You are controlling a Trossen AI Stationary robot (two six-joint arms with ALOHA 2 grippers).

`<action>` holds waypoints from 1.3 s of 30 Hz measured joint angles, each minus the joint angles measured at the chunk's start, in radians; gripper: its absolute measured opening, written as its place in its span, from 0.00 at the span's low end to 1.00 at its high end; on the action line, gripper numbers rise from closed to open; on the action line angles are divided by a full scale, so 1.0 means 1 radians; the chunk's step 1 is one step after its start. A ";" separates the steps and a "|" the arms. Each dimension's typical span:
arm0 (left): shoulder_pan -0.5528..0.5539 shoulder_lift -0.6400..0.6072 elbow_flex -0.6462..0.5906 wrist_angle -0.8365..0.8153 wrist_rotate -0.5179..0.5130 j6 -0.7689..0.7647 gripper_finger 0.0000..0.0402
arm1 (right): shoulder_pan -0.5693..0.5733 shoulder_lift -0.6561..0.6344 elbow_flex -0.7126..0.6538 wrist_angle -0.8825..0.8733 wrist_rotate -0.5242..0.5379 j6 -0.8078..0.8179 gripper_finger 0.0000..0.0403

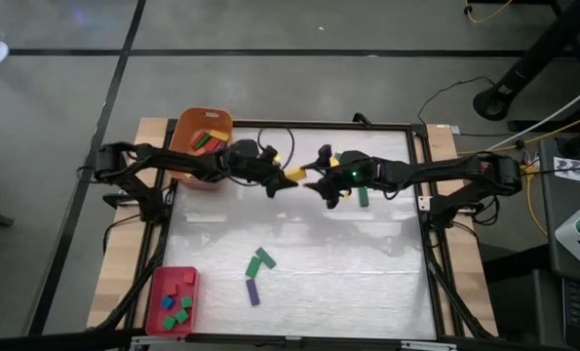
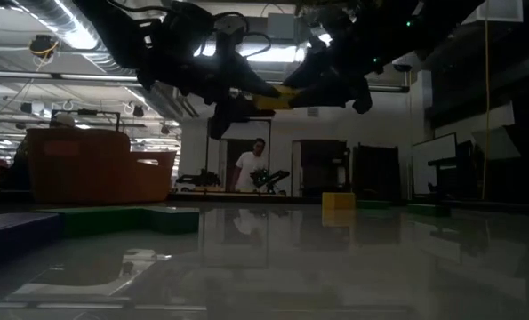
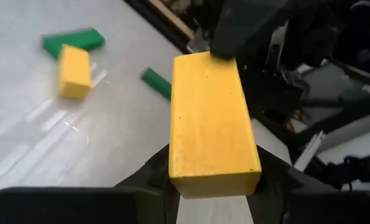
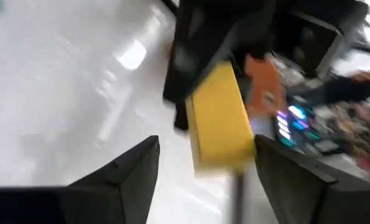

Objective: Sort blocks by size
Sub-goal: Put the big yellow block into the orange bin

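- Table (image 1: 367,273) first: white top with a dark frame all round, and both arms meet up near its far edge, about mid-width.
- Left gripper (image 1: 288,179) has its fingers pinched on one end of a yellow bar (image 1: 295,173), holding it up in the air well clear of the table. In the left wrist view the bar (image 3: 211,118) sticks straight out between the fingers, gripped at its near end.
- Right gripper (image 1: 316,181) sits just across from it, at the bar's other end. Its fingers are spread wide, one on each side of the bar (image 4: 221,118), and the right wrist view shows a gap on the left side, so it's not gripping anything.
- Orange tub (image 1: 200,146) is at the table's far left corner, right behind the left arm, with a few blocks inside.
- Red tray (image 1: 172,300) sits at the near left corner of the table, holding small green, red and blue cubes.
- Loose stuff: a green bar (image 1: 364,196) lies just under the right arm, and two green pieces (image 1: 260,260) plus a purple bar (image 1: 252,291) sit close together toward the table's near edge, right of the tray.
- Low view also shows a small yellow cube (image 2: 338,202) resting on the table under the grippers.
- Most open room is the table's middle and its whole near right part.
- Person (image 2: 250,166) in a white shirt stands way back in the room.
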 joint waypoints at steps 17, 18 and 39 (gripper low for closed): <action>0.355 -0.514 0.001 -0.810 -0.328 0.216 0.30 | -0.100 -0.106 -0.003 -0.503 0.064 -0.172 0.63; 0.363 -0.533 0.001 -0.850 -0.358 0.216 0.30 | -0.114 -0.095 -0.003 -0.498 0.047 -0.180 0.63; 0.384 -0.544 0.000 -1.159 -0.549 0.153 0.47 | -0.360 0.194 -0.001 -0.394 -0.050 -0.385 0.63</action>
